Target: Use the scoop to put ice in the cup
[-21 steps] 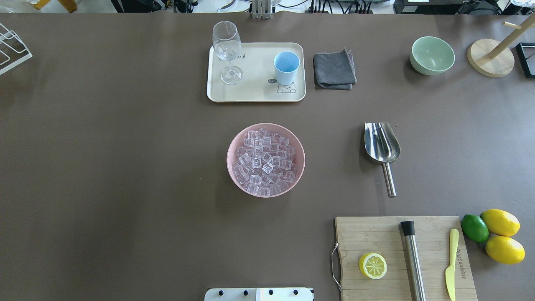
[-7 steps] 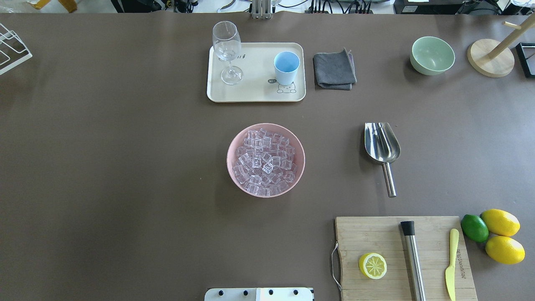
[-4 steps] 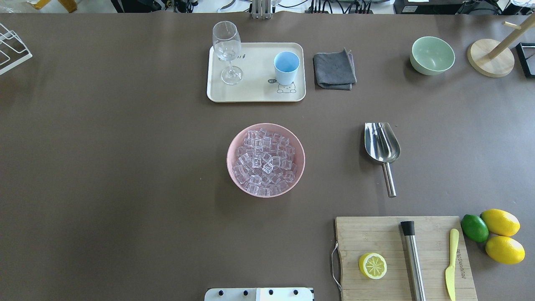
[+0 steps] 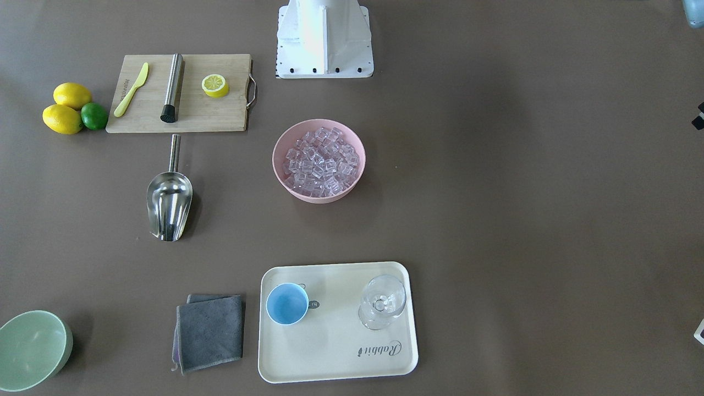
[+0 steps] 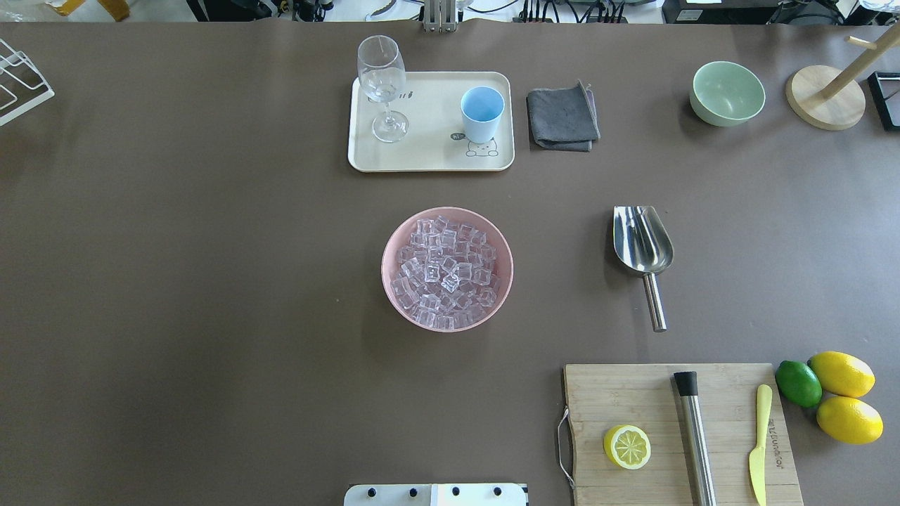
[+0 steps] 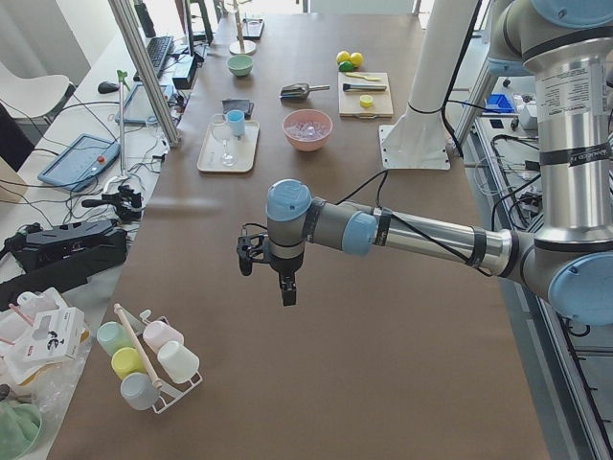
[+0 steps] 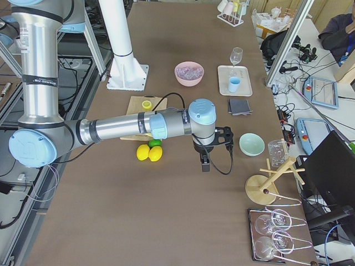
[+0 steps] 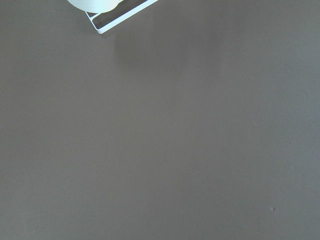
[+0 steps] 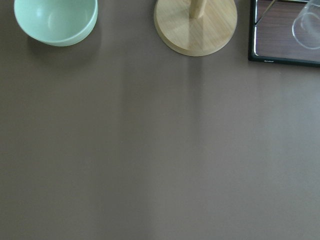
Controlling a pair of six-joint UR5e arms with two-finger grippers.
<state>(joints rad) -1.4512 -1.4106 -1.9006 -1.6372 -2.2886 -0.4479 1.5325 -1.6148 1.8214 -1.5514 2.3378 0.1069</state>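
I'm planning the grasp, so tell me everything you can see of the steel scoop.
The scoop is shiny stainless steel: a rounded trough bowl, empty and open side up, with a thin cylindrical handle. It lies on the brown table, handle pointing toward the robot and the cutting board, mouth pointing away. It sits apart from the pink bowl, on the robot's right. Only the table touches it.

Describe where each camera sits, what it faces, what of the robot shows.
Front: across table, facing robot; base on top.
Overhead: above table, facing down; base at bottom.
Left side: table end; left arm near.
Right side: other end; right arm near.
Left wrist: down on table; no body.
Right wrist: green bowl; no body.
Front and overhead share scoop.
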